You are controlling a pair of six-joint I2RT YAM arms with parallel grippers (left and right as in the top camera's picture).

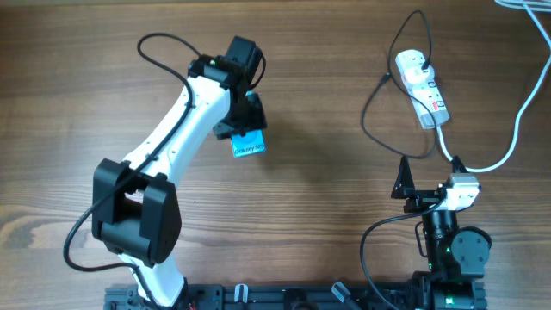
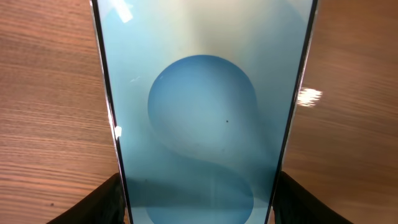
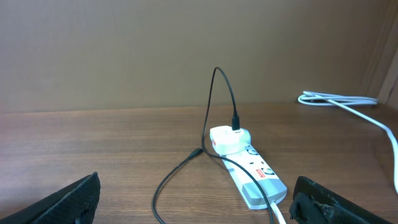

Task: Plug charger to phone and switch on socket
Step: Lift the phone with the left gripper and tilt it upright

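The phone (image 1: 249,145) has a turquoise screen printed "Galaxy S25". It is held up at centre left and fills the left wrist view (image 2: 205,112). My left gripper (image 1: 244,116) is over it, with a finger against each long edge, shut on it. The socket (image 1: 424,88) is a white power strip at the far right, also in the right wrist view (image 3: 250,172). A white adapter (image 3: 228,139) is plugged into its far end. The charger cable (image 1: 366,116) loops on the table, and its plug tip (image 3: 198,151) lies loose left of the strip. My right gripper (image 1: 430,176) is open and empty, just short of the strip.
The strip's thick white cord (image 1: 516,129) curves off to the far right edge, also in the right wrist view (image 3: 348,102). The left arm's black cable (image 1: 164,52) arcs over the table at the left. The wooden table (image 1: 327,129) lies between the arms.
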